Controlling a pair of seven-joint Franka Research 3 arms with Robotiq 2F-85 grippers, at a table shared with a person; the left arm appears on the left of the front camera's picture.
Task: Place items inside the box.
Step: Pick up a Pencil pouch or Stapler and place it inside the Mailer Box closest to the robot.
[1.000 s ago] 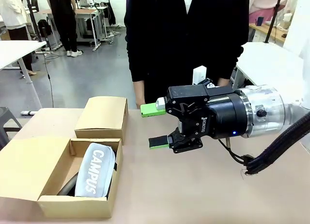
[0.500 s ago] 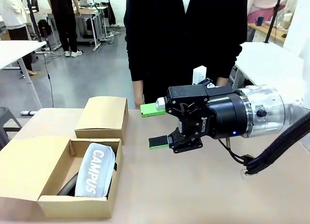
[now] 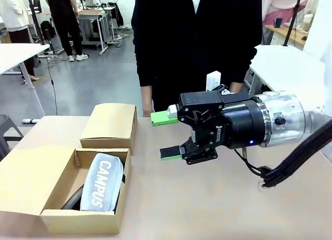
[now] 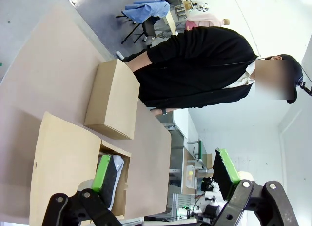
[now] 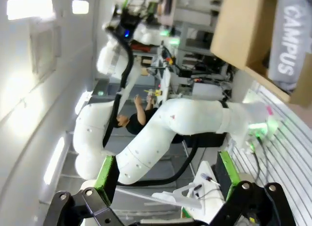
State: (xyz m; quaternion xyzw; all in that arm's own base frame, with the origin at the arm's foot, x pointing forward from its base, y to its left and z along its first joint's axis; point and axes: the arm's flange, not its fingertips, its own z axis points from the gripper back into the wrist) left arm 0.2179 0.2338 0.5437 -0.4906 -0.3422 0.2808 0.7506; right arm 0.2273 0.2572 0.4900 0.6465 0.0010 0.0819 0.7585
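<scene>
Comparing with a second ago, I see my right pincer [image 3: 167,136] moving, spread wide and empty above the tan surface [image 3: 207,198]; the person in black [image 3: 197,43] at twelve o'clock has shifted slightly. My left pincer [image 4: 163,179] is open, empty. Workshop tables stand behind. Two cardboard boxes: one closed cardboard box [image 3: 110,127], one open cardboard box [image 3: 78,198] at eight o'clock holding one grey "CAMPUS" pencil case [image 3: 101,182].

A tan table [image 3: 207,198] carries an open cardboard box [image 3: 83,219] and closed box [image 3: 110,127].
</scene>
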